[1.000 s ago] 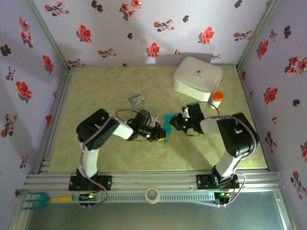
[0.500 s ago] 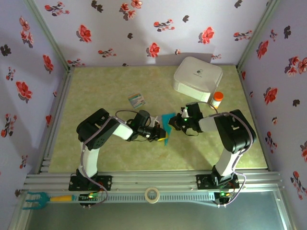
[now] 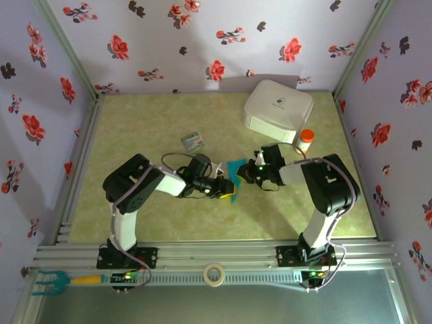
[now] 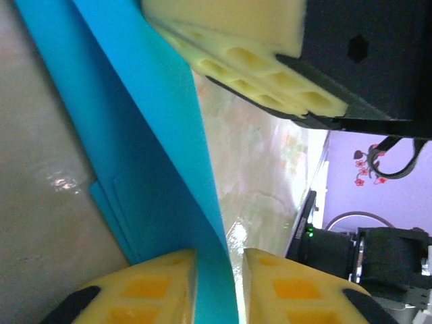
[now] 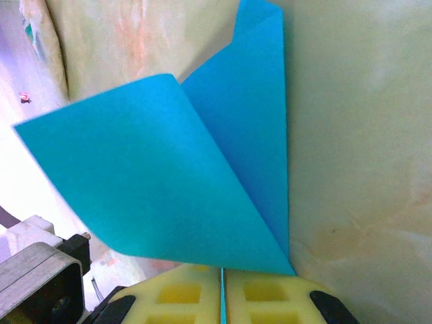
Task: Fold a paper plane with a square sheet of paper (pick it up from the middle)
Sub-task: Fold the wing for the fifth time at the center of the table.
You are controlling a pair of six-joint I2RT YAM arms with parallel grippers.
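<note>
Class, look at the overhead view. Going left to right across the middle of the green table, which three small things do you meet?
printed card → blue paper → orange-capped bottle

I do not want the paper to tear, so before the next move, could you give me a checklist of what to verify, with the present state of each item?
1. The left jaws hold the blue sheet between their yellow pads: not ok; the jaws are parted.
2. The right jaws pinch the sheet's edge between their pale pads: ok.
3. Fold pressed flat: not ok; one flap curls up, open.
4. Edges aligned along the crease: cannot tell.
5. Printed card and white box lie apart from the sheet: ok.
</note>
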